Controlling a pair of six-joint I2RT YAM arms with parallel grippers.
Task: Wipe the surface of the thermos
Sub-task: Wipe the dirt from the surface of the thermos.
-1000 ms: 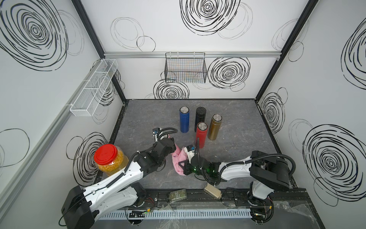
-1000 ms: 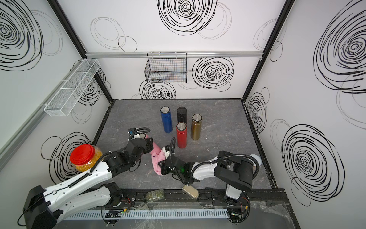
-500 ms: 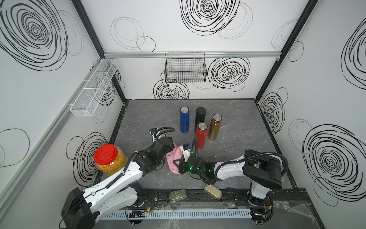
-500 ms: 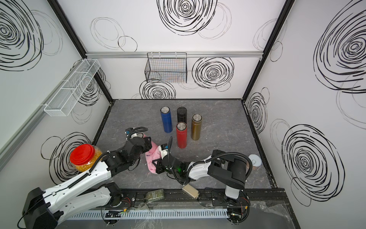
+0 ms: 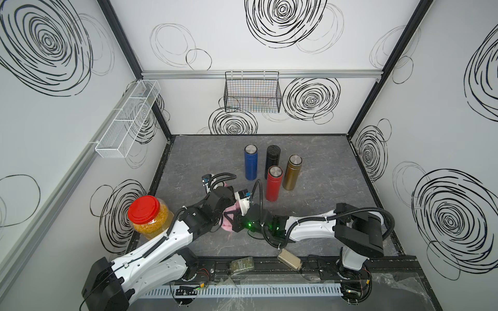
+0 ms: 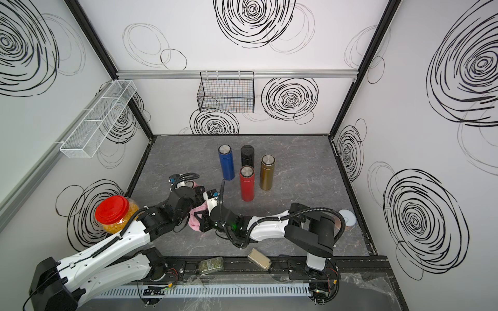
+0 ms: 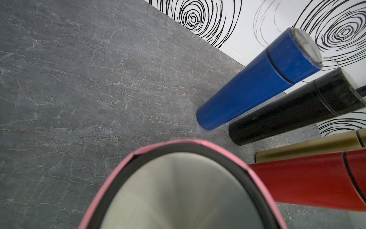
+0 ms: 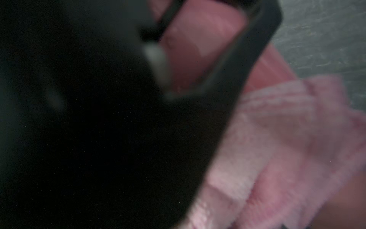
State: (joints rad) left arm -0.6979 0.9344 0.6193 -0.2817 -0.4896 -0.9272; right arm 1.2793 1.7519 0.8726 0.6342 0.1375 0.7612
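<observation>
The left gripper (image 5: 229, 192) remained clamped on the pink thermos (image 7: 178, 188), near the tabletop (image 5: 323, 161) front, left of the red thermos (image 5: 272, 185). The right gripper (image 5: 229, 219), closed on the pink cloth (image 6: 195, 224), had shifted toward the left arm (image 5: 167, 242).

Pink thermos (image 7: 178, 188): hard against left wrist lens, body cut off by frame edge. In both top views it is nearly all hidden under left arm (image 5: 167, 239) (8 o'clock from blue thermos (image 5: 250, 164)). Red thermos (image 7: 307, 178), gold thermos (image 7: 309, 146): caps cut off by frame edge. Right wrist view blurred: dark mass (image 8: 99, 119) unidentifiable, pink cloth (image 8: 277, 148) out of focus.
</observation>
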